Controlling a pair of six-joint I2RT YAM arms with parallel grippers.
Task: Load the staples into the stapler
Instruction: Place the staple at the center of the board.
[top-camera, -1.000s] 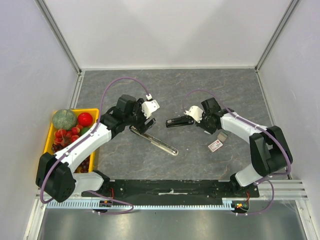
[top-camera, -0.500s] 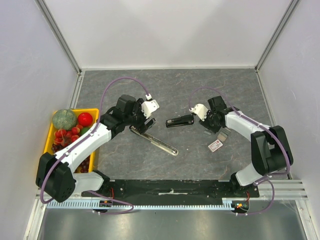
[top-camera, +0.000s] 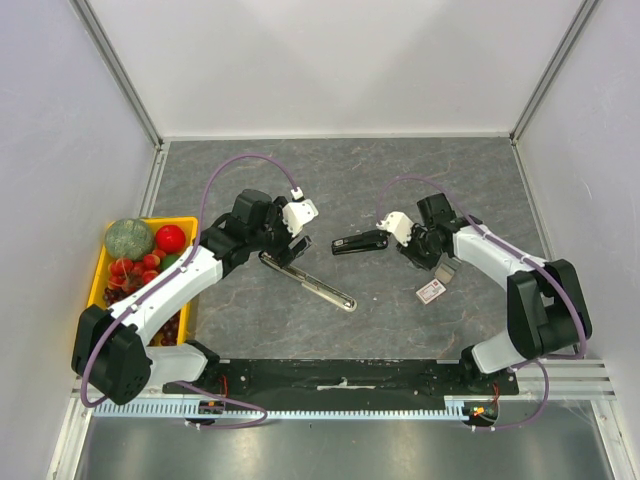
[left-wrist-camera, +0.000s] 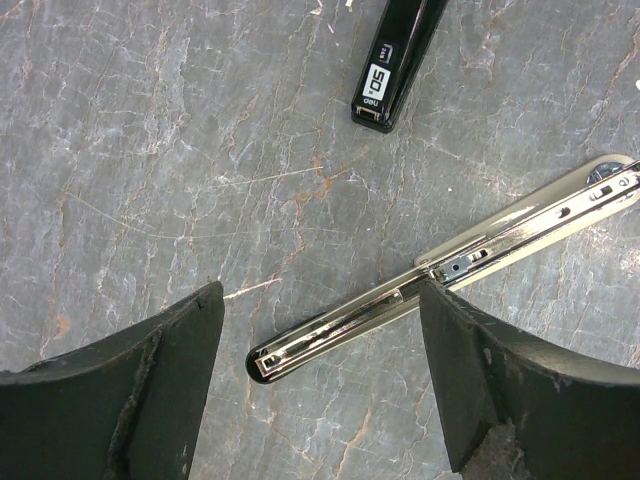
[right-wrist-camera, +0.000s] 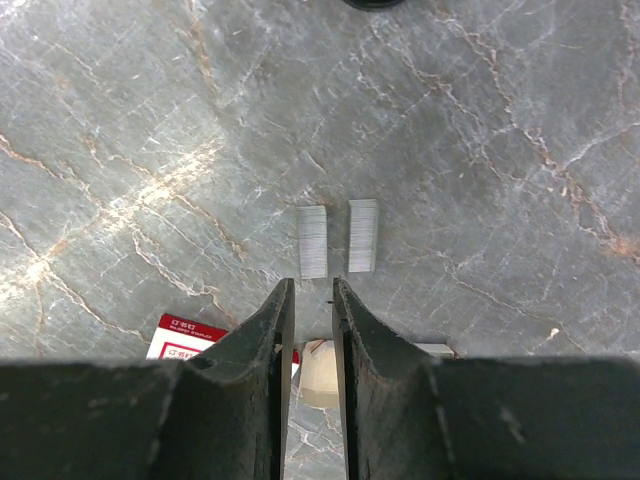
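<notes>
The stapler lies in two parts: a black top (top-camera: 358, 243) and a chrome staple rail (top-camera: 308, 283), open side up. My left gripper (top-camera: 290, 240) is open, hovering over the rail's near end; in the left wrist view the rail (left-wrist-camera: 440, 275) runs between my fingers and the black top (left-wrist-camera: 395, 60) lies beyond. The staples box (top-camera: 431, 291), white with red print, lies right of centre, its tray (top-camera: 446, 271) beside it. My right gripper (top-camera: 412, 250) is empty, its jaws a narrow gap apart. Two grey staple strips (right-wrist-camera: 313, 242) lie just ahead of its tips (right-wrist-camera: 312, 285); the box (right-wrist-camera: 190, 335) is below.
A yellow crate (top-camera: 100, 270) with a melon, a tomato and grapes stands at the left edge. White walls close in the grey stone-look table on three sides. The arm bases sit at the near edge.
My right wrist has drawn back a little to the right, away from the black stapler top. The left arm and the stapler parts have not moved.
</notes>
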